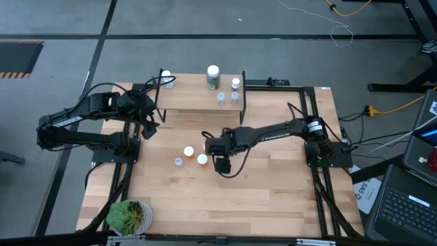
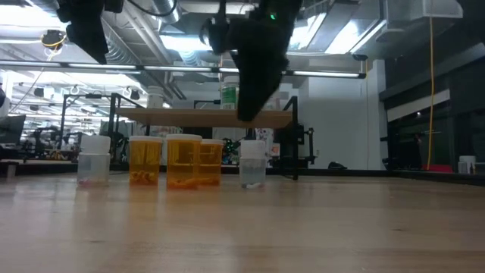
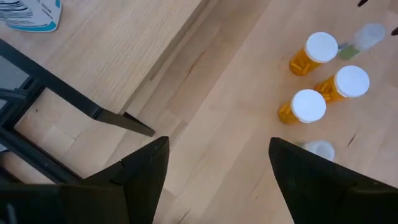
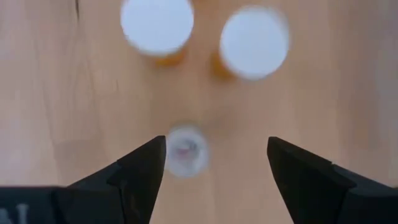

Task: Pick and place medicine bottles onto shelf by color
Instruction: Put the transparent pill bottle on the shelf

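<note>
Directly beneath the right pincer (image 4: 214,168), spread wide, stands a tiny clear vial (image 4: 185,151): probably light, slick, tippy, so grip its body low; the left pincer (image 3: 217,171) waits wide by the shelf (image 1: 198,100)

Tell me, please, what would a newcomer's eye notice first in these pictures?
Probably the three orange bottles with white caps, grouped on the table in front of the shelf. Next, the right gripper, open, hangs just above a small clear bottle near them, while the left gripper waits open beside the shelf.
</note>
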Tool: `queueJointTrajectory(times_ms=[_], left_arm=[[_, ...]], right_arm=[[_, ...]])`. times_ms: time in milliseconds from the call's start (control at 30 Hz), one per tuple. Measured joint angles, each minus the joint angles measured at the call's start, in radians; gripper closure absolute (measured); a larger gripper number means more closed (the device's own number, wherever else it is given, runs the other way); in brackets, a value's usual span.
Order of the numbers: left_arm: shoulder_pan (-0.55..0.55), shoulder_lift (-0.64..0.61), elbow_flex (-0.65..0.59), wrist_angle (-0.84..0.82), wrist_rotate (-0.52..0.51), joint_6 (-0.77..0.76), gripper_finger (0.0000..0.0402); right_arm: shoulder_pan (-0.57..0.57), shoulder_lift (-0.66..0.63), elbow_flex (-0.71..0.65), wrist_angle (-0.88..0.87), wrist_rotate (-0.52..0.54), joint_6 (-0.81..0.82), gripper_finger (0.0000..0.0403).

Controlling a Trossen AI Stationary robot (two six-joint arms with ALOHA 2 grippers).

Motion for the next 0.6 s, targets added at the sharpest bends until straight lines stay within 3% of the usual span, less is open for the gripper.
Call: queueJointTrajectory(times_ms=[267, 600], left_arm=[[0.000, 0.000, 0.000, 0.000, 0.000, 0.007, 0.0130], [0.000, 0.000, 0.000, 0.001, -0.001, 0.007, 0.0130]], right_arm=[[0.027, 0.000, -0.135, 0.108, -0.039, 0.003, 0.0121], [0.027, 0.000, -0.156, 0.171, 0.030, 0.005, 0.0135]])
